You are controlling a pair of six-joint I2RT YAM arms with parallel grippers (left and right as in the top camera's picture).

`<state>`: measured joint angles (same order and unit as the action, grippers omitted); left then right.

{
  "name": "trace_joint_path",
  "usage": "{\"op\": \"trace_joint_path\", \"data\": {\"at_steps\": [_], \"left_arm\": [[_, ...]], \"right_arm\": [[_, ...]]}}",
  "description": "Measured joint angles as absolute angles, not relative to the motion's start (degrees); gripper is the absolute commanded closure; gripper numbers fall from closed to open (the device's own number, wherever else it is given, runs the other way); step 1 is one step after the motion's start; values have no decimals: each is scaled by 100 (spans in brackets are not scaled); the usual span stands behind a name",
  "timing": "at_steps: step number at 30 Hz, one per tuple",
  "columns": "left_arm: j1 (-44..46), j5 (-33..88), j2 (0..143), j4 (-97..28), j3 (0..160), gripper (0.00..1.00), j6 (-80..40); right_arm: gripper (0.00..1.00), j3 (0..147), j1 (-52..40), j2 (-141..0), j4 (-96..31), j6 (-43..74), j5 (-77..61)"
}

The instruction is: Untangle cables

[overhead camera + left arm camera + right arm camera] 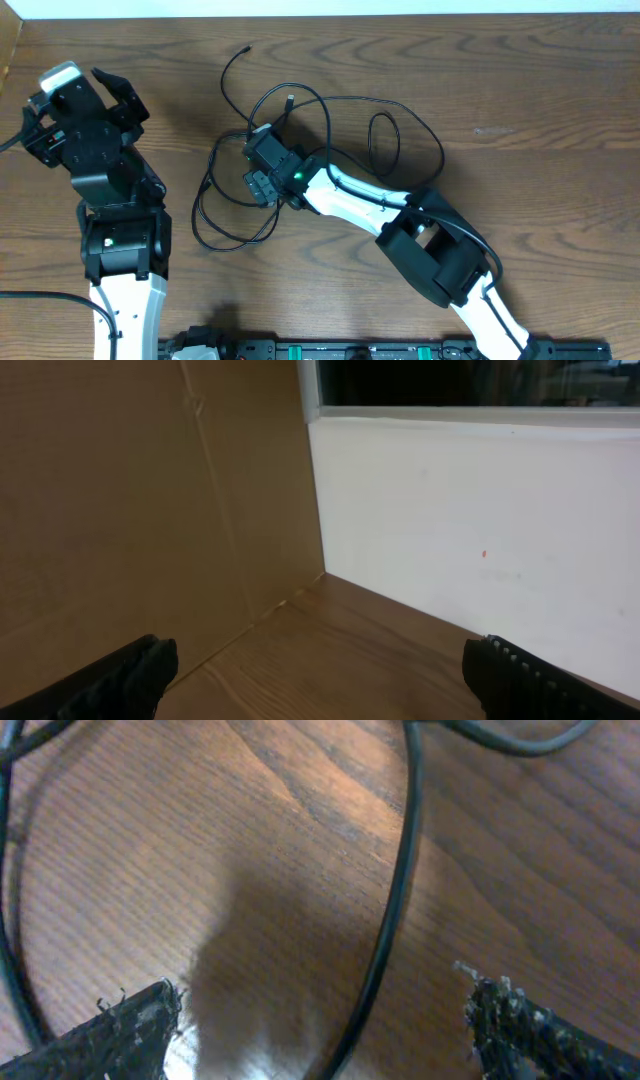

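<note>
1. The cables (397, 890) lie looped together on the tabletop (520, 90), not yet separated.
2. Right claw (320, 1020) hangs wide over one strand, gripping nothing.
3. Left claw (320, 675) gapes wide, empty, well apart.

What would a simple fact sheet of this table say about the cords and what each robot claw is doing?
surface: wooden table
cables: thin, black, lying in loops that cross one another mid-table
left gripper: open, empty, off at the table's edge facing a wall corner, well apart from the cables
right gripper: open, low over the tangle, one strand running between its fingers, not pinched
task state: nothing held, loops not yet separated
</note>
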<state>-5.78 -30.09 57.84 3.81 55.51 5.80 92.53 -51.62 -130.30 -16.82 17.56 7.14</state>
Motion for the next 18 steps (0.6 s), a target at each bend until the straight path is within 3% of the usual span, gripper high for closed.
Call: {"op": "trace_joint_path", "data": {"at_steps": [15, 18], "left_arm": [[-545, -2858, 5784, 381, 5551, 4, 554], [-545, -2818, 5787, 381, 5551, 4, 508]], "right_arm": [[15, 9347, -4873, -13316, -1166, 1570, 786], [22, 9408, -4812, -13391, -1090, 1542, 812]]}}
